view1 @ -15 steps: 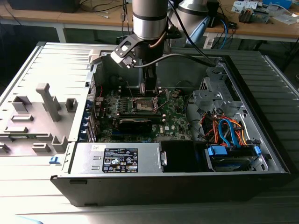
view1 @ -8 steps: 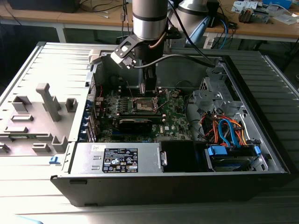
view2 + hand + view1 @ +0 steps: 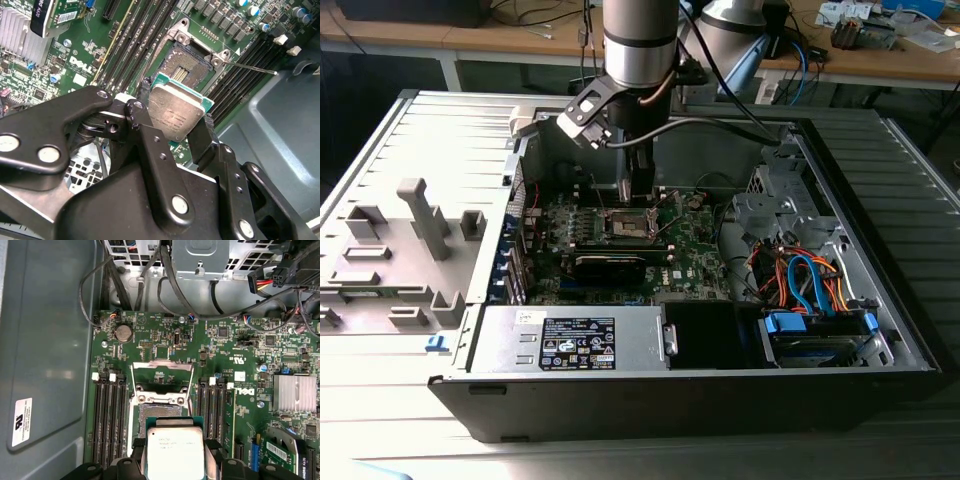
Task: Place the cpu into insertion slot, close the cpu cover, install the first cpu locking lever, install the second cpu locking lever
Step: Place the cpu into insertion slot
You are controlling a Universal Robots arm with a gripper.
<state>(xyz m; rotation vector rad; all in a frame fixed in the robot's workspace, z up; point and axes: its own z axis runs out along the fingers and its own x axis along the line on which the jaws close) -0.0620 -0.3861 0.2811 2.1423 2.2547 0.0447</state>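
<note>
Above the insertion slot (image 3: 157, 415), pinching the cpu (image 3: 175, 114) by two opposite edges in the tool (image 3: 176, 105), between black fingers (image 3: 150, 131) pressed against it, metal top toward both wrist cameras, not yet seated. Beneath, bare socket with the cpu cover (image 3: 161, 363) swung up, open. On either side, dark memory slots (image 3: 107, 415) on the green board (image 3: 165, 335). In the exterior view, reaching down into the open computer case (image 3: 720, 400).
</note>
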